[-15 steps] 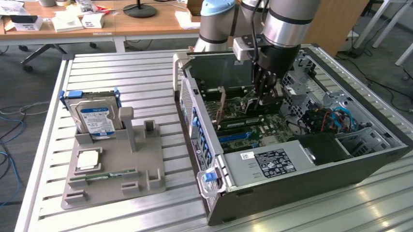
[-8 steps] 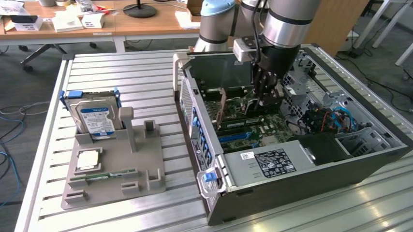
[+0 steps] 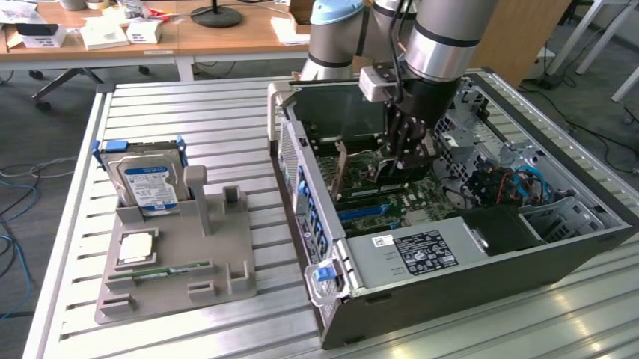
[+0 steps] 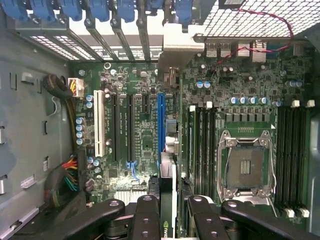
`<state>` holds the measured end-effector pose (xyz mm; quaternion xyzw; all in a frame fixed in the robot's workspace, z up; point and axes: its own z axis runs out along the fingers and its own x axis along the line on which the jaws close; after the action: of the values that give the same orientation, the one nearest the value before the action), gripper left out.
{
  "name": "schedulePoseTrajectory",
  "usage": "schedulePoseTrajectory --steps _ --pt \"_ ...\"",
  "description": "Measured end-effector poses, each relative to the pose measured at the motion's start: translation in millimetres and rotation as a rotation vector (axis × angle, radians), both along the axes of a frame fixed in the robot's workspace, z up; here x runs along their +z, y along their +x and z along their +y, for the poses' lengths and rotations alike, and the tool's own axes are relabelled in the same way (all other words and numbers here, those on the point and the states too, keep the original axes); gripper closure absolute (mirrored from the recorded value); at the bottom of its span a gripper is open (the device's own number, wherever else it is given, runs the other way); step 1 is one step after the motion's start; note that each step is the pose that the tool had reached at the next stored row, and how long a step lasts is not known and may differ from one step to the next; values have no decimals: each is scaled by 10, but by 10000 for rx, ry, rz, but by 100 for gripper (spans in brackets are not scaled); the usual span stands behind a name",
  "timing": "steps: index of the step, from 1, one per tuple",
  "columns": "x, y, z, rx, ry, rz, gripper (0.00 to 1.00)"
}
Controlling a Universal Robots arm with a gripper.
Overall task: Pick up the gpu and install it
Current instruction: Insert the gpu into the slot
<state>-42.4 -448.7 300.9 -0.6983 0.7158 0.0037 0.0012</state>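
Exterior: my pincer is inside the case, low over the board. Wrist: it's clamped on the gpu, held edge-on right over the blue slot. I'd keep the gpu parallel to that slot and push straight down, evenly.

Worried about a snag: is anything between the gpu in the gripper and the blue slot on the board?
Nothing visible does. The gpu, edge-on in the gripper, sits roughly in line with the long blue slot, whose visible length is bare. The cables lie aside by the case wall.
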Motion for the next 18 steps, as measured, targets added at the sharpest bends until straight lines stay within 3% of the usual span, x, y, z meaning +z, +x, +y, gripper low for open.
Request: schedulePoseTrajectory --steps 3,18 --pt "-12 0 -3 86 -17 62 73" --pt "-139 -1 -16 93 7 63 73"
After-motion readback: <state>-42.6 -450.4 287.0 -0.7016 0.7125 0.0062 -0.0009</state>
